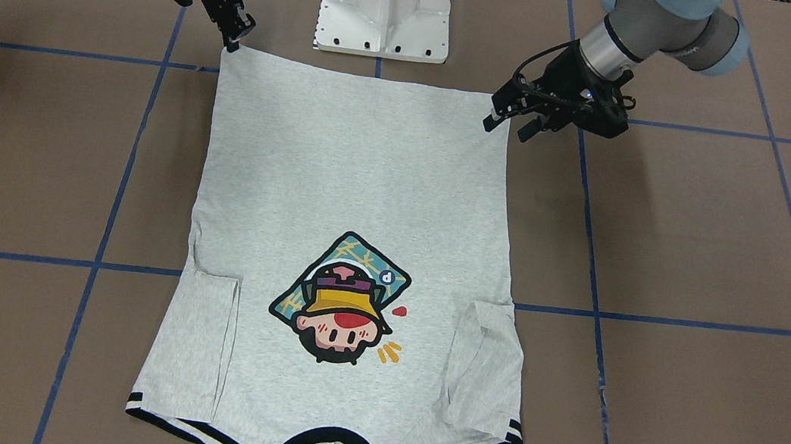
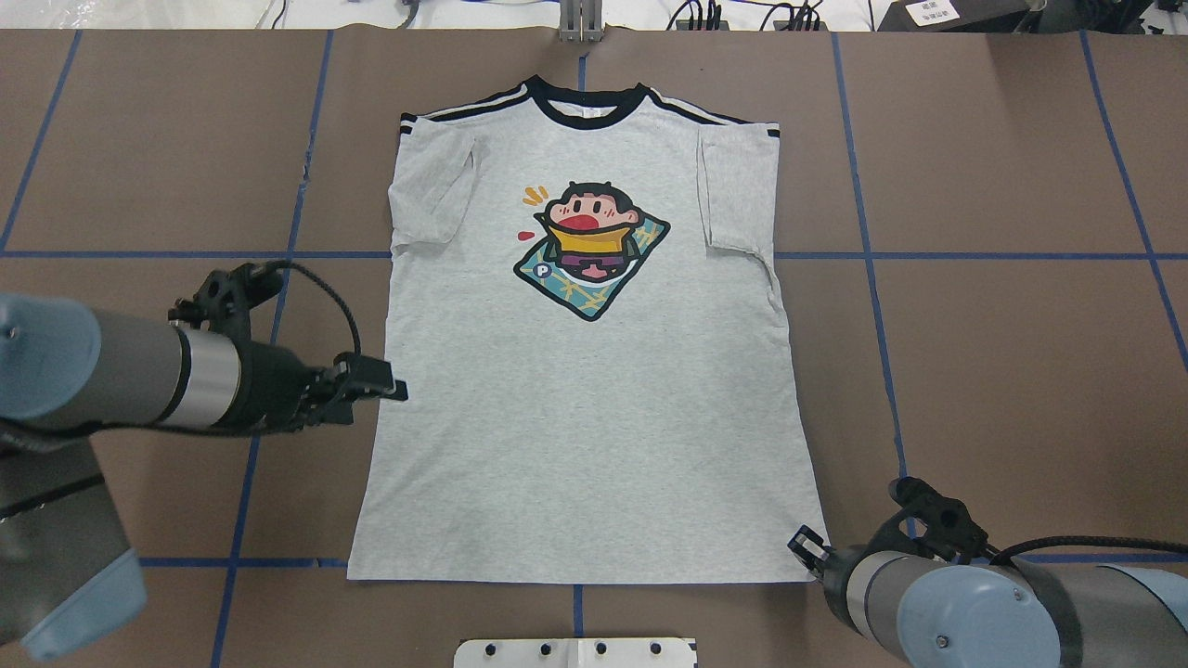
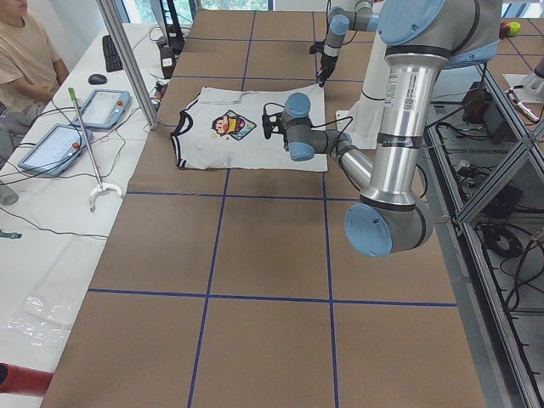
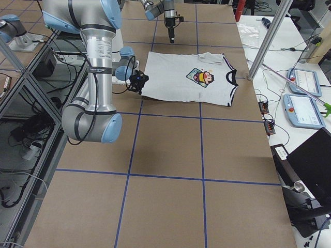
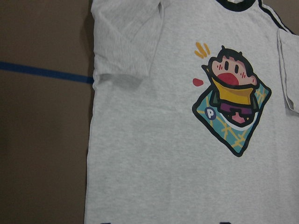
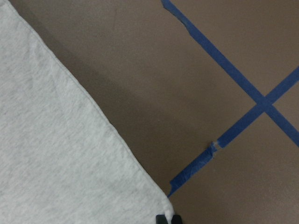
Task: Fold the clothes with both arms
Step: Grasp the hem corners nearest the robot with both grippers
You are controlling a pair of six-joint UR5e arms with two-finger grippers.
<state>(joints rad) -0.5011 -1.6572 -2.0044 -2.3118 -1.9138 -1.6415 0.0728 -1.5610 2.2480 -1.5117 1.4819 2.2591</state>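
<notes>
The light grey T-shirt [image 1: 356, 171] [image 2: 594, 399] lies flat and print-up on the brown table, sleeves folded inward, black collar at the far end from the robot. My right gripper [image 1: 235, 42] [image 2: 804, 545] is low at the hem corner on the robot's right; the right wrist view shows its fingertips [image 6: 176, 218] close together, shut on the T-shirt's [image 6: 56, 163] corner. My left gripper [image 1: 506, 128] [image 2: 390, 388] hangs open above the opposite side edge, holding nothing. From the left wrist, the T-shirt [image 5: 163, 140] appears from well above.
The white pedestal base [image 1: 385, 7] stands just behind the hem. Blue tape lines [image 2: 872, 255] cross the brown table. A person [image 3: 25, 51] sits at a side bench with tablets [image 3: 106, 106] and cables beyond the collar end, past a metal pole [image 3: 127, 59].
</notes>
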